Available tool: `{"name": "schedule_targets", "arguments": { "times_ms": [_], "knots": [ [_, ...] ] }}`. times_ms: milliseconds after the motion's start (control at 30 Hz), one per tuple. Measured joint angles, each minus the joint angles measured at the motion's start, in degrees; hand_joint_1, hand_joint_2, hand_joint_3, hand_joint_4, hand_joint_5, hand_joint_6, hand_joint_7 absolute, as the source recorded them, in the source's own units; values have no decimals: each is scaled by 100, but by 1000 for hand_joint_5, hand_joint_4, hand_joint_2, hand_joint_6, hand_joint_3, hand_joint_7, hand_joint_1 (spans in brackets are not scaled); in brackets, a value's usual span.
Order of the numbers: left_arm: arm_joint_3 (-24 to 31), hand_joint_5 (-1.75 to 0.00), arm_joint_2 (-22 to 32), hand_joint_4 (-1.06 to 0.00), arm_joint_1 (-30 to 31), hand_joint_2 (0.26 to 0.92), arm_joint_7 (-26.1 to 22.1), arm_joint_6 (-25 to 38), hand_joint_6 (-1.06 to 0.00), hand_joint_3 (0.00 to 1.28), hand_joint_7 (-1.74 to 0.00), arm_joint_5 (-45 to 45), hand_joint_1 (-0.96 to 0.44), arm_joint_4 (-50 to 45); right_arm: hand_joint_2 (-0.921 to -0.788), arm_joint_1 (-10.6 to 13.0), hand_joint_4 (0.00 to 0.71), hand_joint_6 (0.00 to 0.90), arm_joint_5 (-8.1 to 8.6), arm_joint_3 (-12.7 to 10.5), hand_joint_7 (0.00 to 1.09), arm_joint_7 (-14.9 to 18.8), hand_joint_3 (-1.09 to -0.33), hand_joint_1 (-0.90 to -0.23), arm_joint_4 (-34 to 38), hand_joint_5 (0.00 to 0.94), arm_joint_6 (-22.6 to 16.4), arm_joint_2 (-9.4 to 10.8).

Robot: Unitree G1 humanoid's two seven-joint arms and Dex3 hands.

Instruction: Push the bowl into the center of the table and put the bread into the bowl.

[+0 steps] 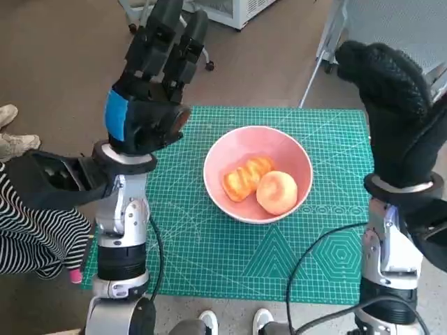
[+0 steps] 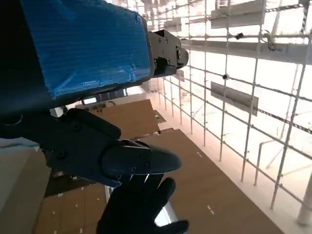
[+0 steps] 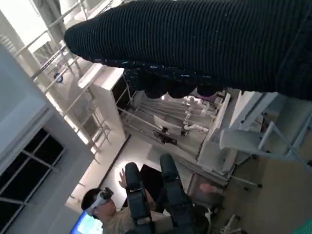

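Observation:
A pink bowl [image 1: 230, 155] stands near the middle of the green cutting mat [image 1: 209, 244]. Inside it lie an orange twisted bread [image 1: 246, 178] and a round bun [image 1: 277, 192]. My left hand [image 1: 155, 77] is raised high above the mat's left part, fingers apart, holding nothing. My right hand [image 1: 394, 105] in its black glove is raised above the mat's right edge and holds nothing. The left wrist view shows the blue-taped left hand [image 2: 92, 97] with the gloved right hand [image 2: 139, 207] beyond it. The right wrist view shows the glove [image 3: 204, 44] and the left hand's fingers [image 3: 136, 195].
A person in a striped sleeve [image 1: 35, 237] sits at the left, a shoe [image 1: 14, 143] on the floor beside. White frame legs [image 1: 328, 42] and a wheeled base [image 1: 209, 65] stand beyond the table. A person wearing a headset [image 3: 105, 204] shows in the right wrist view.

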Motion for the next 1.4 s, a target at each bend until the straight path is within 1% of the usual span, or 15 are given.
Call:
{"name": "schedule_targets", "arguments": {
  "times_ms": [167, 433, 767, 1133, 1233, 1333, 1400],
  "knots": [
    [1, 0, 13, -11, -8, 921, -13, -174, -69, 490, -93, -14, -756, 121, -921, -53, 175, 65, -11, 16, 573, -36, -695, -668, -46, 3, 97, 0],
    [-12, 1, 26, 0, -8, 921, -16, -392, -57, 492, -91, -26, -725, 244, -921, -62, 176, 69, -6, 22, 571, -63, -654, -676, -129, 3, 244, 0],
    [-165, 1, 55, 1, -6, 921, -82, -693, -50, 488, -92, 50, -740, 366, -921, -60, 190, 86, 7, 17, 575, -79, -641, -669, -136, 9, 306, 3],
    [-264, 1, 51, 1, 12, 921, -148, -710, -59, 417, -108, 45, -748, 420, -921, -5, 195, 91, -6, 16, 574, -172, -640, -667, -184, 9, 377, 5],
    [-289, 1, 51, 1, 16, 921, -154, -710, -49, 373, -108, 45, -722, 420, -921, 21, 198, 92, -58, 18, 573, -212, -640, -668, -198, 10, 381, 6],
    [-327, 1, 51, 1, 26, 921, -162, -709, -33, 333, -104, 44, -697, 420, -921, 31, 201, 93, -148, 19, 572, -247, -645, -668, -199, 11, 386, 10],
    [-356, 1, 51, 1, 37, 921, -174, -708, -20, 306, -101, 41, -677, 420, -921, 36, 202, 94, -167, 19, 572, -251, -653, -667, -199, 11, 386, 14]
  ]
}}
